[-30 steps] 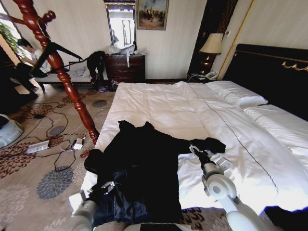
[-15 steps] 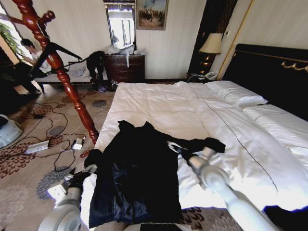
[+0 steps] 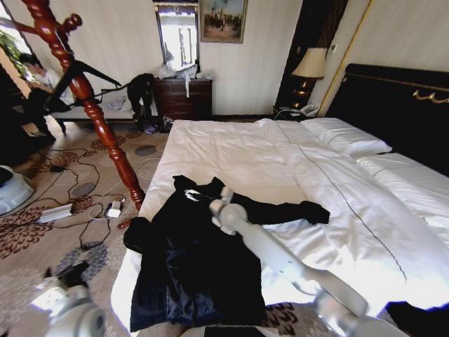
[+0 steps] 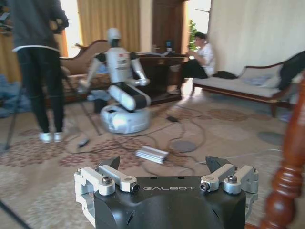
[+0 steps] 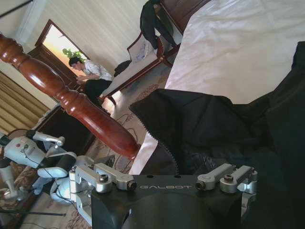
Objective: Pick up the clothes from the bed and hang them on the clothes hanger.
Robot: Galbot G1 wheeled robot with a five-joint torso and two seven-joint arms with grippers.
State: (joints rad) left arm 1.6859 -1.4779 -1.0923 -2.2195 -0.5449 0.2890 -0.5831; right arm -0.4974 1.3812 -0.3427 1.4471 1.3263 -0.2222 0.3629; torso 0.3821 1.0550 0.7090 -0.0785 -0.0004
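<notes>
Clothes (image 3: pixel 200 260) lie spread flat at the near end of the bed (image 3: pixel 280 161), on the side nearest the stand. Right gripper (image 3: pixel 191 195) sits over the collar end, arm stretched across the garment; its fingers are apart, nothing between them. Left gripper (image 4: pixel 167 179) is off the bed, high over the carpet (image 3: pixel 42 246), fingers apart and empty. Clothes hanger (image 3: pixel 88 105), red-brown spiralled post, stands beside the bed's corner. Cables (image 3: pixel 84 203) trail on the floor. Coat is black, one sleeve flung out, navy lining showing.
</notes>
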